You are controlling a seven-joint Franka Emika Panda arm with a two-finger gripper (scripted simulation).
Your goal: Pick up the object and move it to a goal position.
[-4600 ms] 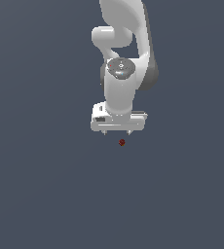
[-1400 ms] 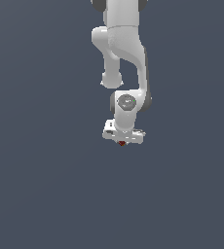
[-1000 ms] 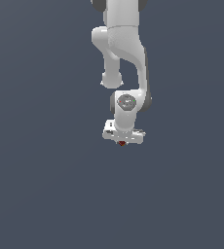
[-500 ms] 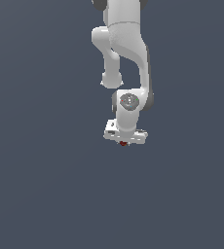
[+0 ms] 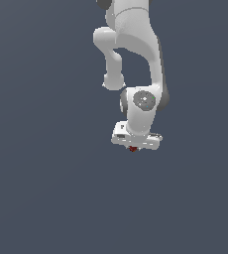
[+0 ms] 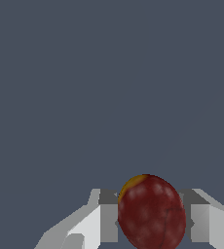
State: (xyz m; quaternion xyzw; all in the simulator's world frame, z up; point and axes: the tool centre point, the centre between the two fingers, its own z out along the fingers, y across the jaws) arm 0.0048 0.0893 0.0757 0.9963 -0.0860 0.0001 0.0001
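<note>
Dark red object (image 6: 152,213) is sitting between the gripper (image 5: 134,147) fingers (image 6: 108,216), which are apparently clamping it, at six o'clock below the wrist. Grasping is seemingly done; carrying it to the goal is remaining.

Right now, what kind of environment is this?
Looks like a bare simulator scene: flat featureless grey ground, a white Panda arm, and its gripper around a small dark red object.
</note>
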